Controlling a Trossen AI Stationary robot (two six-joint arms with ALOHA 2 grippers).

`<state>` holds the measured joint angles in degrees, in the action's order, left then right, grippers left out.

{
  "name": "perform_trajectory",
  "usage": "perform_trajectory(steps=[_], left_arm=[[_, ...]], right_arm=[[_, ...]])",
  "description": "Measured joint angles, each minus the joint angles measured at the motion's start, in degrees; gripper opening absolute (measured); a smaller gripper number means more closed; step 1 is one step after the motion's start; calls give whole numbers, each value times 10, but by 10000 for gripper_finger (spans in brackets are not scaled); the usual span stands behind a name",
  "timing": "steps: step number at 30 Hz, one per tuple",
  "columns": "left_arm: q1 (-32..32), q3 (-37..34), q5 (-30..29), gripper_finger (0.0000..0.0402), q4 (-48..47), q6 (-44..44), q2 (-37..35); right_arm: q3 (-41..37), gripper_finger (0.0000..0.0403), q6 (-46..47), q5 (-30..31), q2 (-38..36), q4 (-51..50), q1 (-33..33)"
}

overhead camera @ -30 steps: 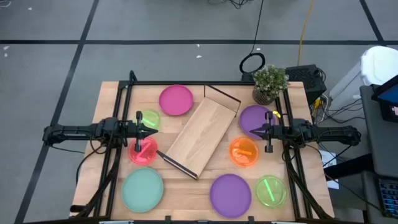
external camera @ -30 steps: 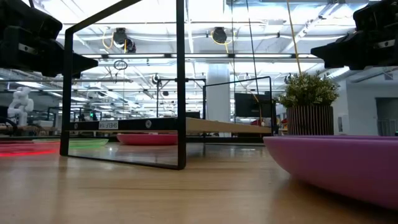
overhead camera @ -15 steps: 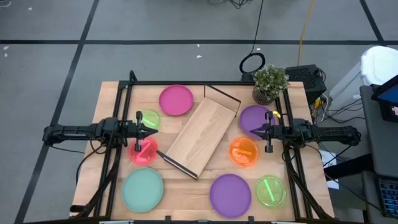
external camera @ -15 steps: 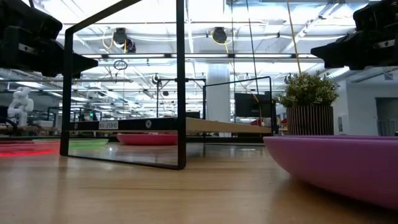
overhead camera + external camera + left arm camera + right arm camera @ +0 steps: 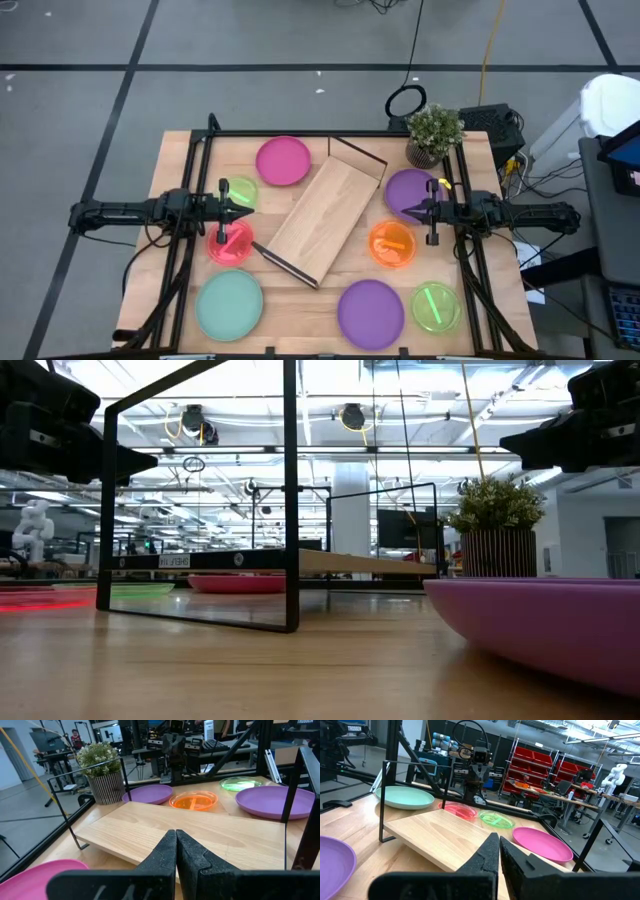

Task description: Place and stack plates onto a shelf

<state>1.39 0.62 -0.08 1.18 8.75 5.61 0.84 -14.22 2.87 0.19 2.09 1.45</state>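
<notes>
The word "TROSSEN" stood in white letters on a dark bar (image 5: 306, 722) at the edge of the left wrist view, and again on a dark panel (image 5: 354, 728) in the right wrist view. "SHELF" was legible too, on a label on the shelf's dark edge.

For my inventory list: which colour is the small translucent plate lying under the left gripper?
Red, clearest in the high view.

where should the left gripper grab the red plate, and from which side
Likely the raised rim of the red plate, coming straight down: it lies flat on the table, so only the thin edge offers a pinch. The left gripper, fingers together, hangs just beyond it, beside the shelf.
</notes>
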Motion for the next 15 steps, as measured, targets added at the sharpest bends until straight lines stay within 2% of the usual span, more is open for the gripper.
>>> perform_trajectory(steps=[10,15], left_arm=[[0,0,0,4,0,0,0],[0,0,0,4,0,0,0]], right_arm=[[4,0,30,7,0,40,0],[34,0,45,35,21,12,0]])
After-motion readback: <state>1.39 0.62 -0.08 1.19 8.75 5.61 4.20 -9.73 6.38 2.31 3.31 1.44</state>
